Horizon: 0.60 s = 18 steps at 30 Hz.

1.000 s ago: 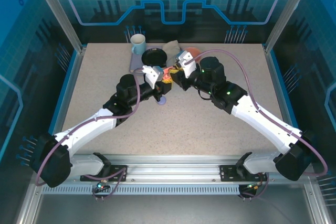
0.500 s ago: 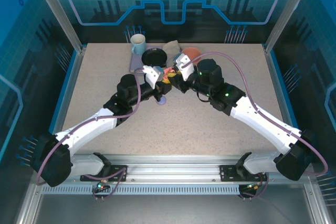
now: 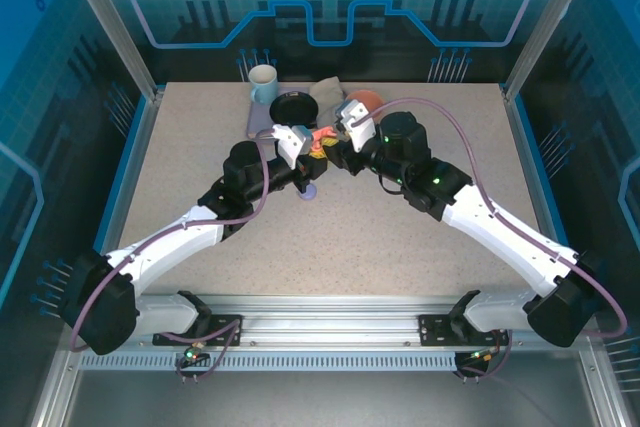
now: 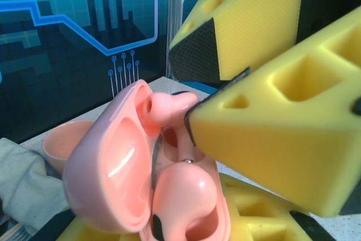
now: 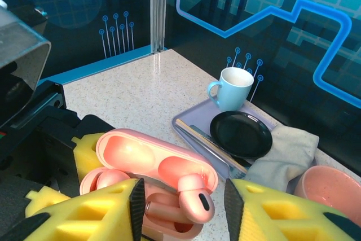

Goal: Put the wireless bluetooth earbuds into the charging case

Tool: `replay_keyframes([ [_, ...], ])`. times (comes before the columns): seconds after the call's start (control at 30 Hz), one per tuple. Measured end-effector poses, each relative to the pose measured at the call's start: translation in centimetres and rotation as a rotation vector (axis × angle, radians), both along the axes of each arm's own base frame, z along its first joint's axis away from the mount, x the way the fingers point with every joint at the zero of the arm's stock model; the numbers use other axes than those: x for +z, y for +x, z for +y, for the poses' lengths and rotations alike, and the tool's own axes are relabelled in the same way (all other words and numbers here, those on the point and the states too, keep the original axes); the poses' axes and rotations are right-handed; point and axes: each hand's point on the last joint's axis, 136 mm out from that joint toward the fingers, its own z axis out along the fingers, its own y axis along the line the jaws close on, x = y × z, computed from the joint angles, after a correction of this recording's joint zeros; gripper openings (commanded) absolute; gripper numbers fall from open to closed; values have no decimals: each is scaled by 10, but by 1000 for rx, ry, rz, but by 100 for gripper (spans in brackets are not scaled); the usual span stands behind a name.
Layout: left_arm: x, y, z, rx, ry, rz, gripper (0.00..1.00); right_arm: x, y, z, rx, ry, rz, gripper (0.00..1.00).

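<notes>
Left jaws clamp the open pink charging case [image 5: 152, 161]; right jaws, parted astride its crosswise earbud [image 5: 193, 198], should regrip and turn it stem-down before pressing.

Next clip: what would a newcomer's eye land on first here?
The open pink charging case, mid-table in the left gripper's yellow pads. A pink earbud rests across it, between the right gripper's parted fingers. Behind: a pale blue mug and black plate.

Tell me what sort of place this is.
Probably a robotics lab test cell: a left arm and a right arm bolted to an aluminium rail at a speckled table, enclosed by metal posts and blue circuit-patterned panels.
</notes>
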Motion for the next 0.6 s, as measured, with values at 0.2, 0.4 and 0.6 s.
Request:
replay_keyframes([
  [0.2, 2, 1, 0, 0, -2, -3, 0, 4, -2, -1, 2, 20, 6, 52],
  [0.4, 2, 1, 0, 0, -2, -3, 0, 6, -5, 0, 21, 46, 26, 57],
  [0.6, 2, 0, 0, 0, -2, -3, 0, 5, -4, -3, 27, 87, 73, 62],
])
